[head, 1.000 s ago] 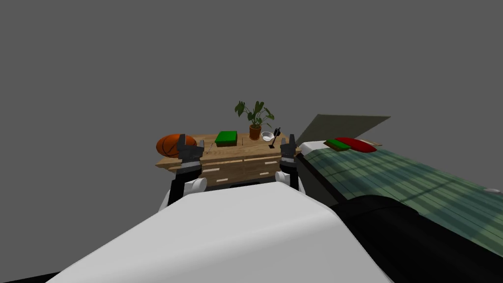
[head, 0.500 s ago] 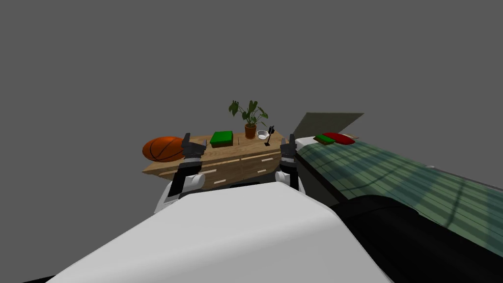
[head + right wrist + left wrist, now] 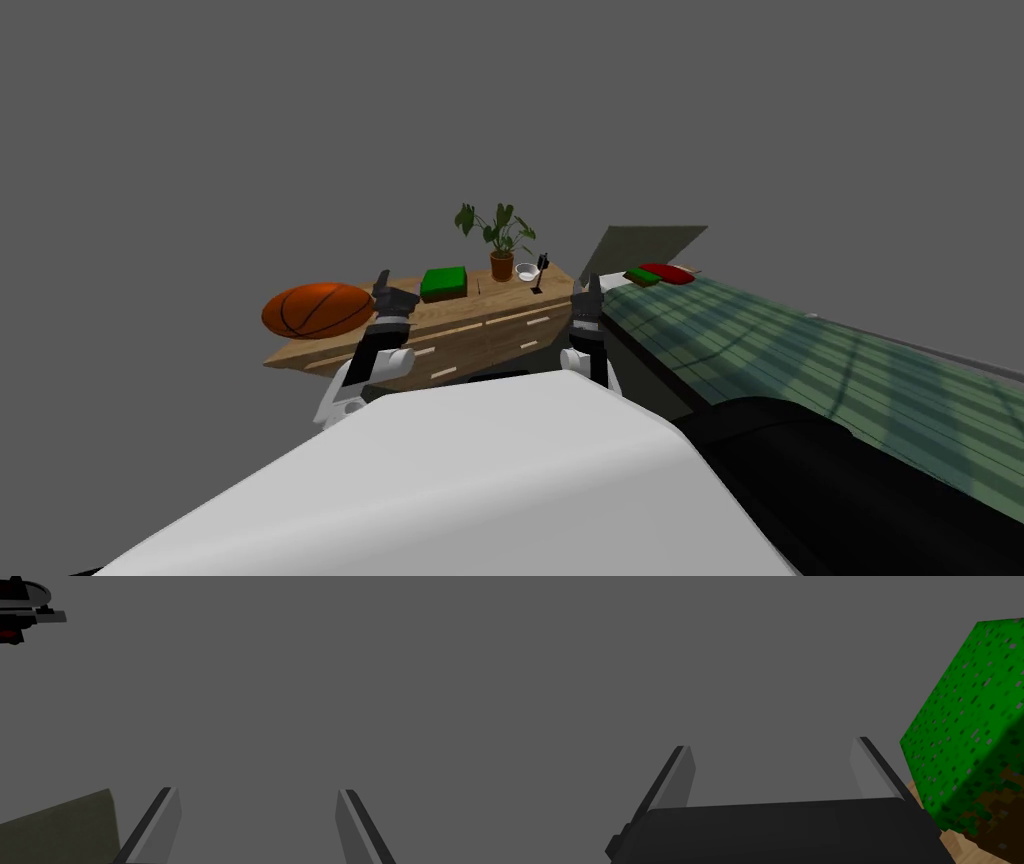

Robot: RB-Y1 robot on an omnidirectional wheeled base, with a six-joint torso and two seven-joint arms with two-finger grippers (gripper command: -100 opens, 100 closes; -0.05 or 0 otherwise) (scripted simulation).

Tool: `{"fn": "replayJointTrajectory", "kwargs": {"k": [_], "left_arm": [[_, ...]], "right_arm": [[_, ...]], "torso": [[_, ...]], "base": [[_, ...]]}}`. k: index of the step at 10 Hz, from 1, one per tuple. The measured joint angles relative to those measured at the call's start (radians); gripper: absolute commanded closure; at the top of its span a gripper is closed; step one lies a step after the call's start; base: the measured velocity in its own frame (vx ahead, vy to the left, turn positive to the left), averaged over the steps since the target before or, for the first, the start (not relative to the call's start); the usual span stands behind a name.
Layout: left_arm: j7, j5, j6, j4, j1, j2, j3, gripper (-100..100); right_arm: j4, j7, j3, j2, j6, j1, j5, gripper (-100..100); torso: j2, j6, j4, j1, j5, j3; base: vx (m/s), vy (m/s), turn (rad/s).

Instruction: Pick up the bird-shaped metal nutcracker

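Nutcracker (image 3: 541, 271) is hard to read: in the head view it's a small dark upright shape w/ a thin stem, on the right end of the wooden dresser (image 3: 440, 330), just beside the white bowl (image 3: 526, 271). Can't make out any bird form or metal finish. Potted plant (image 3: 497, 240) stands next to the bowl on its other side, then a green box (image 3: 444, 283) toward the middle and a basketball (image 3: 318, 310) at the left end, overhanging the edge.

Left gripper (image 3: 388, 291) sits in front of the dresser between ball and box, right gripper (image 3: 590, 292) off the dresser's right corner, near the bed (image 3: 800, 350). Both are tiny here, so I can't judge finger gap from the head cam.

Wrist cams settle that. Left gripper (image 3: 772, 746): blades spread wide, nothing between them. The green box (image 3: 967, 726) is close beside it, speckled, cut off by the frame, w/ a sliver of the dresser top (image 3: 962, 848) under it. Right gripper (image 3: 256, 790): blades apart too, holding nothing. A dark object w/ a red spot (image 3: 25, 611) is clipped by the frame corner; can't tell what it is. An olive panel (image 3: 60, 826) is partly cut off; head cam has an olive panel (image 3: 645, 245) at the bed's far end, by a red pillow (image 3: 668, 272).
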Motion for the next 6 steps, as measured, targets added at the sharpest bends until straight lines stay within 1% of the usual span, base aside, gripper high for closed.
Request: {"fn": "replayJointTrajectory", "kwargs": {"k": [1, 2, 3, 4, 5, 6], "left_arm": [[0.027, 0.000, 0.024, 0.025, -0.032, 0.012, 0.016, -100], [0.055, 0.001, 0.043, 0.032, -0.040, 0.020, 0.024, -100], [0.083, -0.001, 0.073, 0.040, -0.060, 0.027, 0.037, -100], [0.110, -0.003, 0.094, 0.049, -0.070, 0.030, 0.044, -100], [0.140, -0.003, 0.120, 0.070, -0.097, 0.042, 0.060, -100], [0.168, -0.005, 0.140, 0.083, -0.109, 0.045, 0.068, -100]], "right_arm": [[0.000, 0.000, 0.000, 0.000, 0.000, 0.000, 0.000, 0], [0.000, 0.000, 0.000, 0.000, 0.000, 0.000, 0.000, 0], [0.000, 0.000, 0.000, 0.000, 0.000, 0.000, 0.000, 0], [0.000, 0.000, 0.000, 0.000, 0.000, 0.000, 0.000, 0], [0.000, 0.000, 0.000, 0.000, 0.000, 0.000, 0.000, 0], [0.000, 0.000, 0.000, 0.000, 0.000, 0.000, 0.000, 0]], "torso": [[0.000, 0.001, 0.000, 0.000, 0.000, 0.000], [0.000, 0.000, 0.000, 0.000, 0.000, 0.000], [0.000, 0.001, 0.000, 0.000, 0.000, 0.000], [0.000, 0.000, 0.000, 0.000, 0.000, 0.000], [0.000, 0.000, 0.000, 0.000, 0.000, 0.000], [0.000, 0.000, 0.000, 0.000, 0.000, 0.000]], "base": [[-0.028, 0.000, -0.153], [-0.034, -0.005, -0.298], [-0.028, 0.002, -0.101], [-0.037, -0.006, -0.183], [-0.030, -0.001, -0.141], [-0.031, -0.011, -0.285]]}}
